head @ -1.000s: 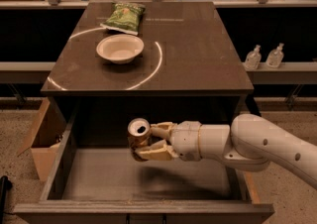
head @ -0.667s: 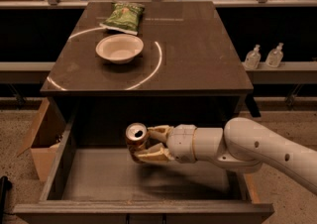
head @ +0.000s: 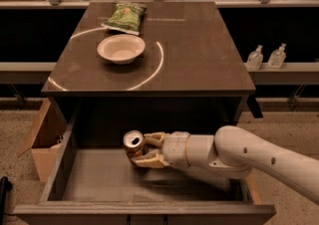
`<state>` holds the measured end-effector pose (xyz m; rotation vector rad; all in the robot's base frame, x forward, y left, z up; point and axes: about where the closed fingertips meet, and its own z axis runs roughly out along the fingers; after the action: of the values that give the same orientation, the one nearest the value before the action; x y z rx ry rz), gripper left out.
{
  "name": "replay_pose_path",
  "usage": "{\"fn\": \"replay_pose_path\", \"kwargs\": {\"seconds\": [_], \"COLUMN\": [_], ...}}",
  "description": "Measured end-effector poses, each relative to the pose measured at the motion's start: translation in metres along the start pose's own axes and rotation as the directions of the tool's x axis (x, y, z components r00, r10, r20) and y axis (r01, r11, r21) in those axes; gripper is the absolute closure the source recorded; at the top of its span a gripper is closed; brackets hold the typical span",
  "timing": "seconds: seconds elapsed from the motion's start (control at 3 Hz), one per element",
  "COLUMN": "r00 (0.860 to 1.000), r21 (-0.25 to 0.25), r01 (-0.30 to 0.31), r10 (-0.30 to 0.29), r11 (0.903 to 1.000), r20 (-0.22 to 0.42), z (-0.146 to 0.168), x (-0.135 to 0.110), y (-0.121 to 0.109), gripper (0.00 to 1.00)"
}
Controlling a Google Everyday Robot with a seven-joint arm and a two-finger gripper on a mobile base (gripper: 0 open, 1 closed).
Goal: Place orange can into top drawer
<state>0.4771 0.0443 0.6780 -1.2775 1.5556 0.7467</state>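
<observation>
Orange can [head: 133,143] gripped by the end effector [head: 141,150] inside the open top drawer [head: 99,181].

Camera view: the arm reaches in from the drawer's right side. Its two fingers [head: 151,160] are clamped on the can, held over the grey floor towards the drawer's back, silver top showing. Above the drawer, the bench [head: 199,55] carries a white bowl [head: 121,48] and a green chip bag [head: 124,17].

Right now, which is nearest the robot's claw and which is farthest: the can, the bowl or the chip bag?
The gripper is inside the open drawer.
1. Orange can, in its grasp.
2. Bowl, up on the cabinet top.
3. Chip bag, beyond the bowl, near the back.
</observation>
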Motion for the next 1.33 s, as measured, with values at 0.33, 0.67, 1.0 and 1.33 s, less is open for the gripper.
{"fn": "replay_pose_path", "kwargs": {"seconds": [0.33, 0.67, 1.0, 1.33], "r00": [1.0, 0.999, 0.998, 0.997], "r21": [-0.007, -0.005, 0.0, 0.007], "r01": [0.009, 0.009, 0.007, -0.009], "r10": [-0.009, -0.009, -0.007, 0.01], "r11": [0.9999, 0.9999, 1.0, 0.9999], "r20": [-0.016, -0.039, -0.06, -0.074], "z": [0.013, 0.022, 0.027, 0.028], "x": [0.008, 0.015, 0.02, 0.024], "y": [-0.003, -0.004, -0.005, -0.002], "gripper": [1.0, 0.82, 0.59, 0.36]}}
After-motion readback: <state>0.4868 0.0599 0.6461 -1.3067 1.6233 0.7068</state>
